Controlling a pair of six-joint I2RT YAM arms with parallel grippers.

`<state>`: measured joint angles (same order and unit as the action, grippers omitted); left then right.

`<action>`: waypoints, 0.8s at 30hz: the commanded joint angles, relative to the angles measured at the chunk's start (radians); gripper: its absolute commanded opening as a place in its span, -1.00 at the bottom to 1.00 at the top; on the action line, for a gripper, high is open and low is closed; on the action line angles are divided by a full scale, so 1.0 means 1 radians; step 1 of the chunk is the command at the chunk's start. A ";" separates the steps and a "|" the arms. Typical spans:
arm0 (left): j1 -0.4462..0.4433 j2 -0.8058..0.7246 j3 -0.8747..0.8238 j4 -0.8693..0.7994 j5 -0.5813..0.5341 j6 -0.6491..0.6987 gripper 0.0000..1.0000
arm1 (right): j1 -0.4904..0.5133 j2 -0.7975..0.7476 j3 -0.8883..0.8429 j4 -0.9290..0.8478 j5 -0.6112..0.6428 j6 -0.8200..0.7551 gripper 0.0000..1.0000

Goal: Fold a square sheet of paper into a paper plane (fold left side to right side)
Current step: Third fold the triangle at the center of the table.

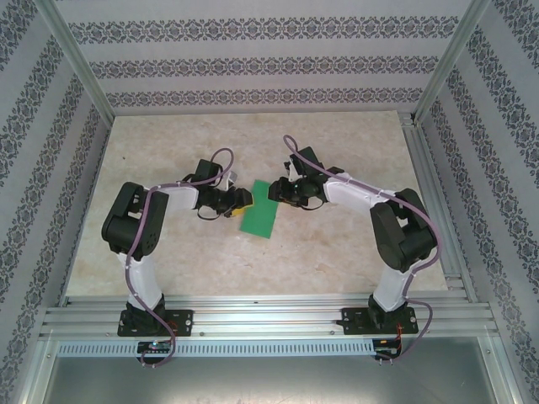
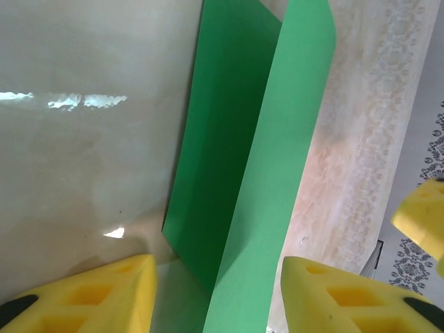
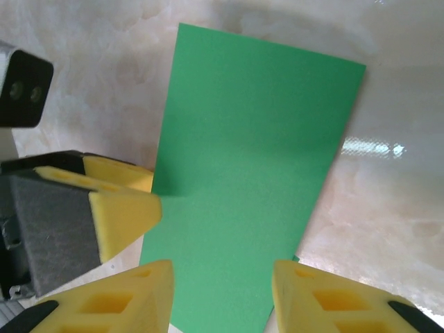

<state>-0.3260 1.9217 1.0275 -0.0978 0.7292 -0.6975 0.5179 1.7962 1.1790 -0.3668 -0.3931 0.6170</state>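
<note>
The square sheet of paper [image 1: 257, 220] lies near the middle of the table [image 1: 168, 261], well away from every edge, and reads as a narrow green rectangle rather than a square. In the left wrist view one layer [image 2: 277, 173] stands up off the darker layer flat on the surface. This suggests the left-to-right fold is laid over but not yet pressed into a crease. Both arms reach in from opposite sides, probably so one can steady the paper while the other works the fold.

The left gripper [image 1: 242, 202] straddles the raised edge, its yellow fingers [image 2: 104, 295] parted and not touching the paper. The right gripper [image 1: 274, 190] hovers over the opposite end, fingers [image 3: 333, 298] likewise spread and gripping nothing.
</note>
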 commanded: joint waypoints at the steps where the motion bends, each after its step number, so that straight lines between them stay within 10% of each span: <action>1: -0.001 0.044 0.047 0.045 0.001 0.016 -0.06 | 0.028 -0.060 -0.022 -0.008 0.027 -0.038 -0.16; 11: -0.001 0.031 0.067 0.052 0.037 -0.024 -0.78 | 0.225 -0.179 -0.098 0.041 0.249 -0.108 -0.09; 24: -0.006 -0.023 0.096 -0.077 0.024 0.006 -0.93 | 0.485 0.004 0.093 -0.104 0.593 -0.392 0.25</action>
<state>-0.3283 1.9404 1.0977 -0.1394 0.7475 -0.7120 0.9848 1.7416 1.2060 -0.4160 0.0853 0.3077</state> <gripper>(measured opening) 0.058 0.621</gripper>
